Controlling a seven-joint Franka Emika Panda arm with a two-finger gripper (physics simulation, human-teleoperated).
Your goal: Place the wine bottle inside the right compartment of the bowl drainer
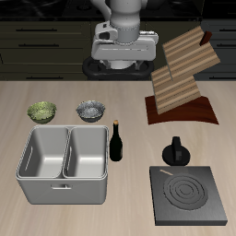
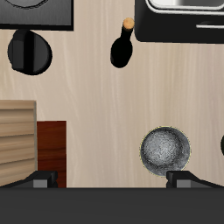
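Observation:
The wine bottle (image 1: 116, 140) (image 2: 122, 45), small and near-black with a narrow neck, stands upright on the table just beside the bowl drainer (image 1: 29, 184) (image 2: 166, 35). The drainer is a grey basin with two wells; its right compartment (image 1: 86, 153), the well nearest the bottle, holds nothing. My gripper (image 1: 118, 63) (image 2: 109, 181) hangs high at the back of the table, far from the bottle and well behind it. Its fingertips (image 2: 39, 181) stand wide apart with nothing between them.
Two small bowls, a greenish bowl (image 1: 41, 112) and a grey bowl (image 1: 89, 110) (image 2: 166, 149), sit behind the drainer. A wooden rack (image 1: 184, 78) (image 2: 17, 140) stands at the back. A black knobbed object (image 1: 175, 152) (image 2: 29, 51) and a flat stove plate (image 1: 189, 195) lie to the right of the bottle.

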